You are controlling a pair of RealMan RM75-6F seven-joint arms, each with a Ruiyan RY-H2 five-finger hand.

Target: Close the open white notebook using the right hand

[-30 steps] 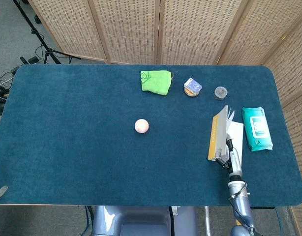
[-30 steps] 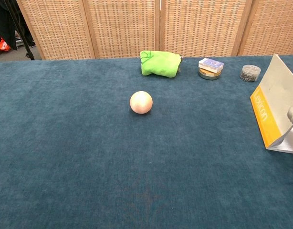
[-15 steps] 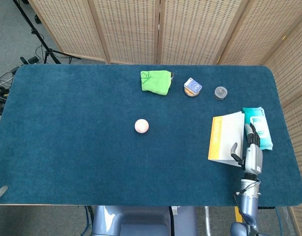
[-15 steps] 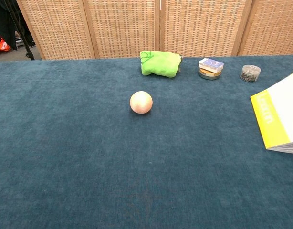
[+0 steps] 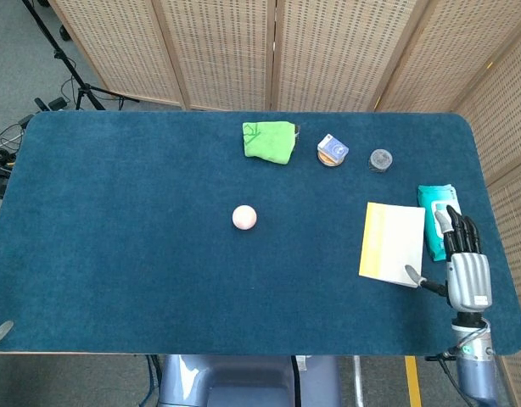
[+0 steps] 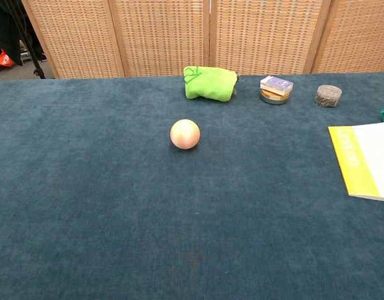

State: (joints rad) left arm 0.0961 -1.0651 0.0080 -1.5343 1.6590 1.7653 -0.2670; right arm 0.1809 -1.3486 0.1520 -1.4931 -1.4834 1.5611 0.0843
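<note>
Bright, even light; soft shadows, sharp focus.

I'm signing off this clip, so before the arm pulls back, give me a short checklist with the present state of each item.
1. White notebook closed, cover flat on the table: ok.
2. Right hand holds nothing, fingers apart: ok.
3. Right hand clear of the notebook: cannot tell; a fingertip shows at its near corner.
4. Teal wipes pack beside the notebook, not under the cover: ok.
5. Pink ball far from the hand's path: ok.
6. Left hand's position: cannot tell, only a fingertip in view.
</note>
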